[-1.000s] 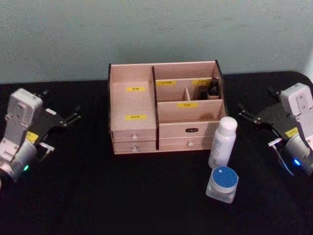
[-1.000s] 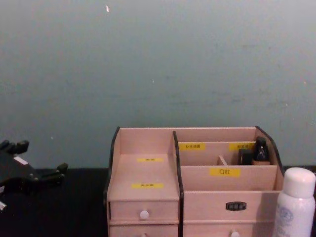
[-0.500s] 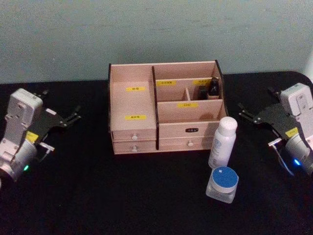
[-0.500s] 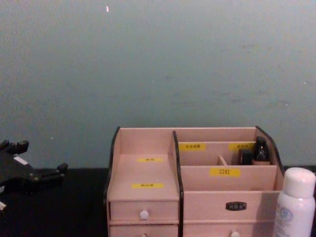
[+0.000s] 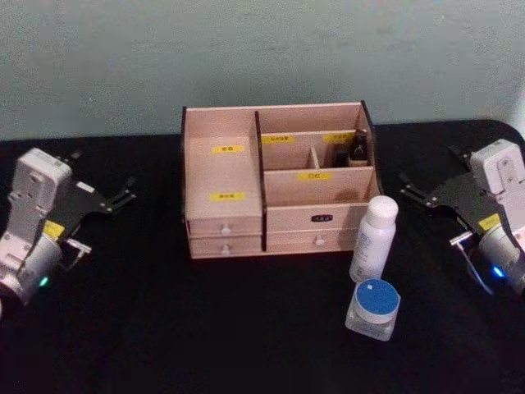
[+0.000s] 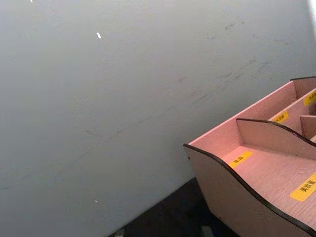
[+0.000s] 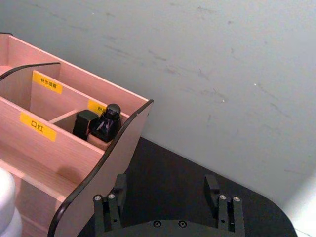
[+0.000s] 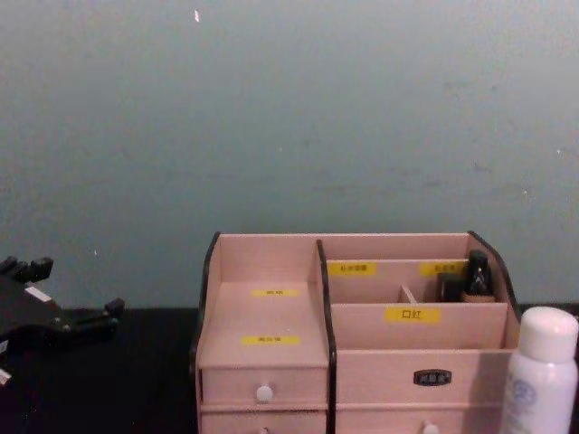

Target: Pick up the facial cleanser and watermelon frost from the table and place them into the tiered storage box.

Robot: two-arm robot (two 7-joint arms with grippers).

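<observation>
The white bottle stands at 4 o'clock of the tiered storage box, with the blue-lidded jar near, at the bottle's 6 o'clock. Neither has moved in the last second. My left gripper at the box's 9 o'clock and my right gripper at 3 o'clock also stayed, fingers wide and empty, so I judge no pick has begun.
</observation>
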